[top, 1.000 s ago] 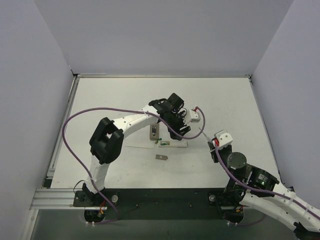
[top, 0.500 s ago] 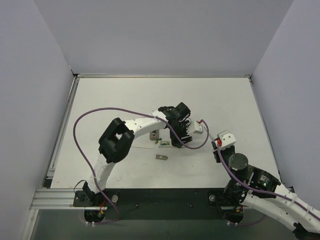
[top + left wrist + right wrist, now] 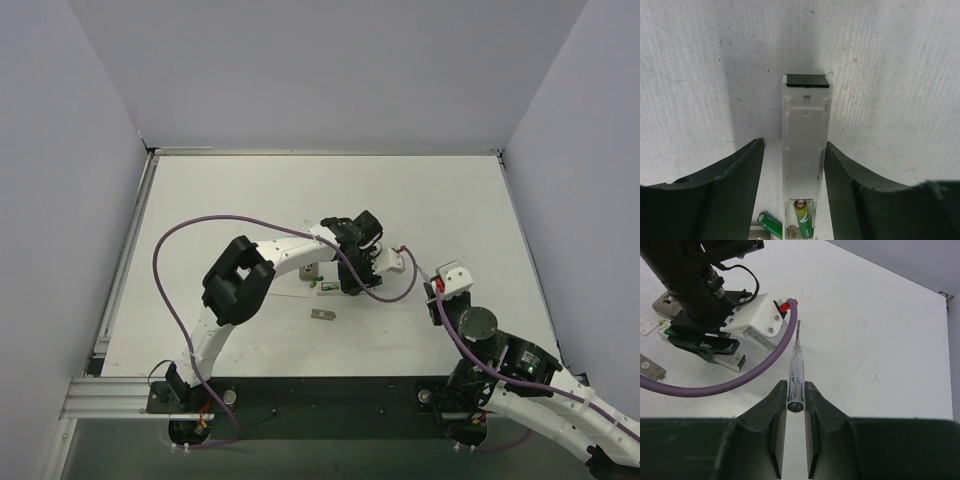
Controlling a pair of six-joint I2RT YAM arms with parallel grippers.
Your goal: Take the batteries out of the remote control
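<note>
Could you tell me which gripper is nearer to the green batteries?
Left. The left gripper hangs just above the batteries; the right gripper, shut on a screwdriver, sits to their right.

Bright, even overhead light fills my matte white tabletop (image 3: 220, 200) (soft, diffuse); in the left wrist view I see grey shadow and blurred black plastic fingers (image 3: 725, 200).

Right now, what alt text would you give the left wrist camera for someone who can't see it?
A slim white remote control lies lengthwise between the fingers of the open left gripper on a white table. One green battery sits in its open compartment at the near end; a second battery lies loose beside it.
</note>
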